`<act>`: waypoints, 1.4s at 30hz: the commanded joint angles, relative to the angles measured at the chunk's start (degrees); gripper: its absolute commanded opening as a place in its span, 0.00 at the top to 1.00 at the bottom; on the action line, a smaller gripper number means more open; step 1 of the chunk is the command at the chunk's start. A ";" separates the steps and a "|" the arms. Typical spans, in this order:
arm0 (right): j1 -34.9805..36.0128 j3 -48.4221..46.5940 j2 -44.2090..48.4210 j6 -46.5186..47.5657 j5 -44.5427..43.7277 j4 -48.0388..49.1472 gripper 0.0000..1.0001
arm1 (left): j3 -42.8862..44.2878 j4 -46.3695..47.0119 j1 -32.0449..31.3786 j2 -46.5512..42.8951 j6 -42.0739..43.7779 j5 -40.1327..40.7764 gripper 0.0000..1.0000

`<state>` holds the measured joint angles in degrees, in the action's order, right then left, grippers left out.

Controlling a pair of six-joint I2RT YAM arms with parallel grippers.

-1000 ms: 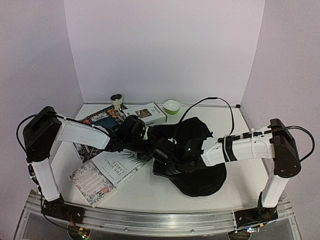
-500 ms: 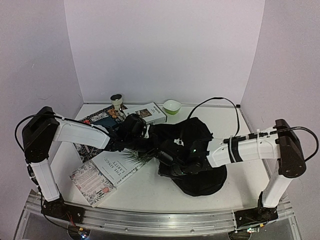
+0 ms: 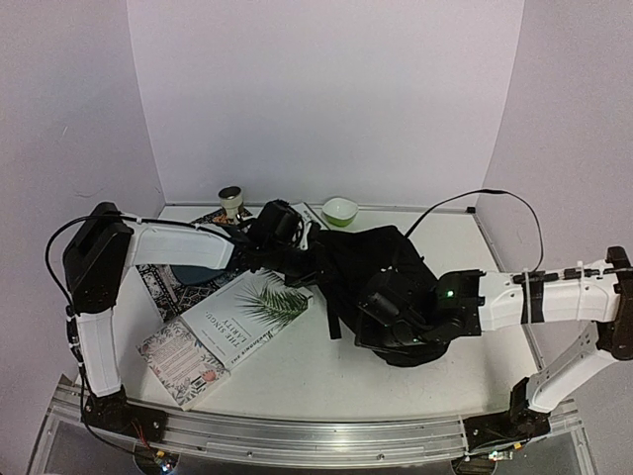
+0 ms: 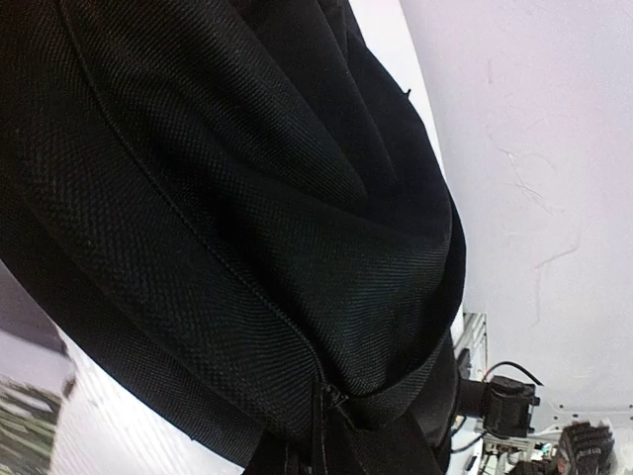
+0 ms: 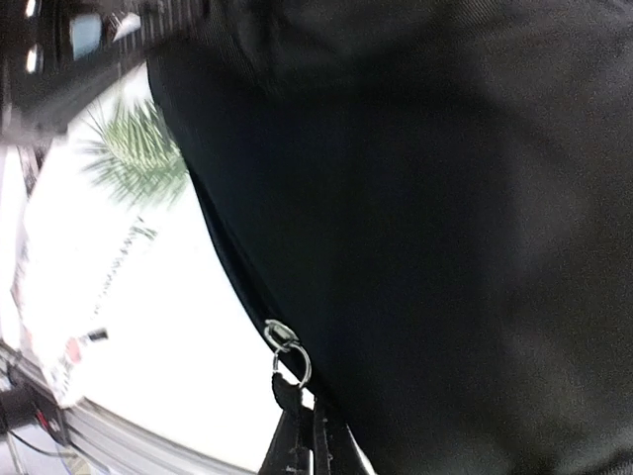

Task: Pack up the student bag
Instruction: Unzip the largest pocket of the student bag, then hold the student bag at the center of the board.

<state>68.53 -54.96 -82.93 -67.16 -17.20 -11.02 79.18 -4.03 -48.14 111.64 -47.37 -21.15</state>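
1. The student bag (image 3: pixel 381 259) lies slumped right of the table's (image 3: pixel 297 381) middle.
2. The left end effector (image 3: pixel 300 253) is pinched narrow on the fabric at the bag's left edge.
3. The right end effector (image 3: pixel 368 319) is clamped tight at the bag's near side, on a zip pull with a metal ring (image 5: pixel 287 354).
4. A palm-leaf book (image 3: pixel 247 317) lies near the left edge, and a green bowl (image 3: pixel 339 210) sits by the far edge.

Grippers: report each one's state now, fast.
Left gripper: closed, pinching the student bag fabric, it seems.
Right gripper: closed, apparently on the bag's zip pull.
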 commanded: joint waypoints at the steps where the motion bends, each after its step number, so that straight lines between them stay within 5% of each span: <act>1: 0.46 2.80 5.14 3.63 3.19 -8.84 1.00 | 7.94 -2.10 4.80 3.53 7.01 8.11 1.00; 11: 0.52 1.32 5.54 13.02 9.73 -7.00 1.00 | 22.01 -9.57 5.91 13.66 16.13 8.63 0.99; 20: 0.47 -7.57 -3.42 20.42 12.01 1.53 1.00 | 12.90 -9.57 5.87 3.14 12.26 4.70 0.55; 24: 0.38 -10.26 -6.64 22.28 11.77 4.10 1.00 | 4.22 -9.44 5.76 -4.48 9.07 5.72 0.44; 32: 0.30 -14.16 -11.77 24.23 12.45 7.95 1.00 | -8.44 -6.09 1.89 -12.78 1.87 3.47 0.40; 42: 0.30 -13.63 -12.56 24.30 11.97 10.57 1.00 | -10.49 -3.29 -4.05 -9.82 -1.83 4.52 0.43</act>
<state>68.55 -66.39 -94.99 -43.86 -4.93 -3.02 68.45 -10.86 -51.55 100.81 -47.27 -16.74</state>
